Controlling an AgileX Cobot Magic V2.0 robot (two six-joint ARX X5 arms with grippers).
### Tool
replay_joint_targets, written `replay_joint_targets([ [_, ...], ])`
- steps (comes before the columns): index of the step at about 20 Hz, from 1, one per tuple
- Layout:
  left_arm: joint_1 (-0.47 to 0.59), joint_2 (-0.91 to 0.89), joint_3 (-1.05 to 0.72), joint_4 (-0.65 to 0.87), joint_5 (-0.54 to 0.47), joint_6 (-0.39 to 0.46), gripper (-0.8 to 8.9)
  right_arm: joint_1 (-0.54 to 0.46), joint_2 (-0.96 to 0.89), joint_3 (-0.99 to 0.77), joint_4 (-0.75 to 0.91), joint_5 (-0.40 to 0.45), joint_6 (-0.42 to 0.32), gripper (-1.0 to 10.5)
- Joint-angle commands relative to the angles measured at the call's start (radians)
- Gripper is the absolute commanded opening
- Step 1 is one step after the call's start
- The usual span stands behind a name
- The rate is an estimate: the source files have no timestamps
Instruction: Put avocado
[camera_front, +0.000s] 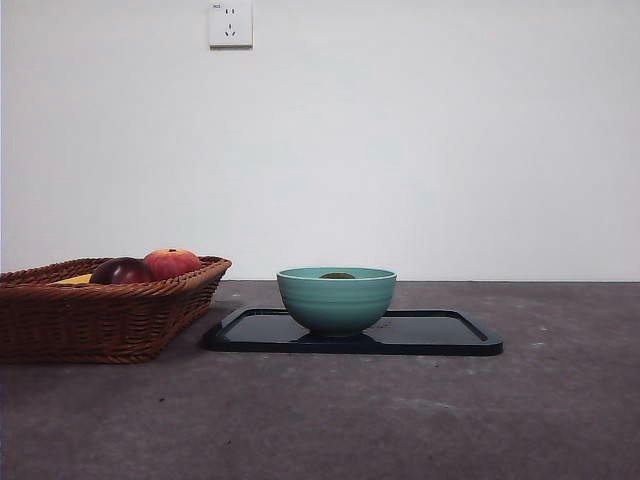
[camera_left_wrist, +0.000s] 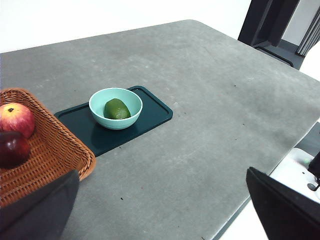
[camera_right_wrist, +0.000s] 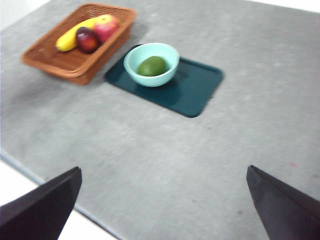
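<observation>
**Avocado in the bowl, both pincers wide and empty**

While I watch from my remote seat, both arms hang well back from the work. My left gripper (camera_left_wrist: 160, 210) has its jaws spread wide, holding nothing and touching nothing; the right gripper (camera_right_wrist: 162, 205) is spread just as wide, also empty. Ahead of both, well apart from either, the grey table (camera_front: 420, 420) carries a wicker basket (camera_front: 95, 320) with a red-orange apple (camera_front: 172, 263), a dark maroon fruit (camera_front: 120, 271) and a yellow fruit (camera_right_wrist: 70, 37) inside. Just beside the basket lies a dark tray (camera_front: 440, 330), and on its basket-side end stands a teal bowl (camera_front: 336, 300). Inside that bowl rests the avocado (camera_left_wrist: 117, 109). I can read no brand or lettering anywhere; a small mark on the wall socket (camera_front: 230, 24) is too tiny to make out.
</observation>
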Motion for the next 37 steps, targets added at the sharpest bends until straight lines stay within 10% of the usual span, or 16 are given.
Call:
replay_joint_targets([
  [1, -0.010, 0.002, 0.006, 0.006, -0.002, 0.000, 5.31, 0.006, 0.004, 0.005, 0.014, -0.020, -0.010, 5.6],
  [6, -0.010, 0.002, 0.006, 0.006, -0.002, 0.001, 4.54, 0.006, 0.004, 0.005, 0.041, -0.016, -0.010, 5.2],
  [8, -0.010, 0.002, 0.006, 0.005, -0.002, 0.001, 0.33, 0.006, 0.004, 0.005, 0.040, -0.016, -0.010, 1.3],
  [9, -0.010, 0.002, 0.006, 0.008, -0.002, 0.001, 0.26, 0.006, 0.004, 0.005, 0.040, -0.017, -0.011, 0.0],
  [24, 0.014, 0.002, 0.006, 0.006, -0.002, 0.000, 0.19, 0.006, 0.004, 0.006, 0.044, -0.010, -0.010, 0.2],
  [29, 0.309, 0.003, 0.006, 0.007, -0.002, 0.011, 0.19, 0.006, 0.004, 0.006, 0.044, -0.010, -0.010, 0.2],
  [32, 0.528, 0.003, -0.017, 0.041, -0.008, 0.168, 0.19, 0.006, 0.004, 0.006, 0.044, -0.010, -0.010, 0.2],
  [37, 0.756, -0.004, -0.289, 0.455, 0.096, 0.264, 0.19, 0.006, 0.004, 0.006, 0.044, -0.010, -0.010, 0.2],
])
